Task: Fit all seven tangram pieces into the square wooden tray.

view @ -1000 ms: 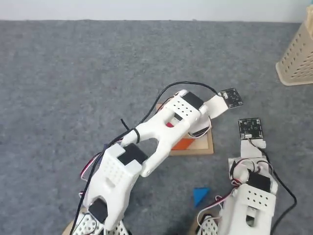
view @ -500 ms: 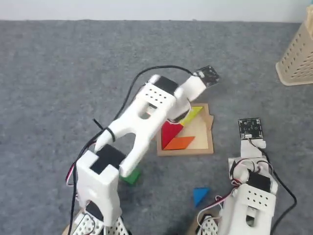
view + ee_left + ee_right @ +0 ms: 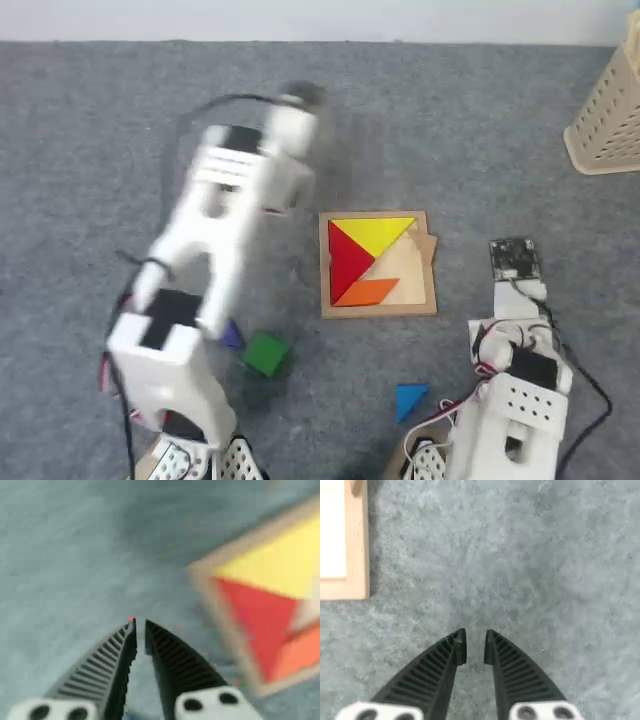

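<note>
Square wooden tray (image 3: 378, 312) mid-bench, yellow piece (image 3: 372, 235), red piece (image 3: 345, 262), orange piece (image 3: 366, 291) seated; green piece (image 3: 265, 353) and blue triangle (image 3: 409, 398) loose nearer the arm bases. Left jaws and right jaws both all but closed, empty. Probably best: open left jaws wide, descend squarely over green piece, grip its flat sides.

The left arm (image 3: 225, 200) swung left, off the tray (image 3: 378, 311).

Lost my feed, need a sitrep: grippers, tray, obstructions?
Left gripper and right gripper near-shut, empty. Tray holds yellow piece, red piece, orange piece. Green piece, blue triangle loose on carpet. Tan wooden piece askew over tray's right rim.
</note>
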{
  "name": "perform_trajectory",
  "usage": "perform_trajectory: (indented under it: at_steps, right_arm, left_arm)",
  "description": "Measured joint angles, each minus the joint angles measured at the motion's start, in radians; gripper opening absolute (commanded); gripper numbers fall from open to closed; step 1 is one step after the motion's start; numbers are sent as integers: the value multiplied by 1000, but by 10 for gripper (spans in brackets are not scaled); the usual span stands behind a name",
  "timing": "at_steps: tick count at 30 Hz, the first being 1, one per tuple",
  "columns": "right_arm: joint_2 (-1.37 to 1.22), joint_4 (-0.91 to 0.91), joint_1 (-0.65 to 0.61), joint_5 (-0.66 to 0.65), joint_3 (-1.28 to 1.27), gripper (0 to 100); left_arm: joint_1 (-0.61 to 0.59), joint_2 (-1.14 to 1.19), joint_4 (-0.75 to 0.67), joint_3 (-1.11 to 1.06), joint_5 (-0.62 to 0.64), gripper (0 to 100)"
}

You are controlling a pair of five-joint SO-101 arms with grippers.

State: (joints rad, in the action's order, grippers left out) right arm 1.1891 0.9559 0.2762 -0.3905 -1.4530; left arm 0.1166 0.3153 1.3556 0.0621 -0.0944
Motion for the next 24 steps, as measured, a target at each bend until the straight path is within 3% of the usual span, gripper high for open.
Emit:
perform_trajectory:
  at_steps: [6, 11, 18, 24]
  right_arm:
    - [-89, 190, -206, -3, 288, 91]
    - [-394, 213, -327, 61, 595, 93]
    - [-979, 215, -422, 91, 1048, 190]
    - [-1363, 215, -430, 106, 1332, 47]
  left_arm:
    - [-405, -18, 15, -84, -38, 122]
    - [-641, -18, -106, -256, -132, 123]
    - [-732, -43, -186, -440, -138, 123]
    - [-758, -126, -256, -560, -138, 120]
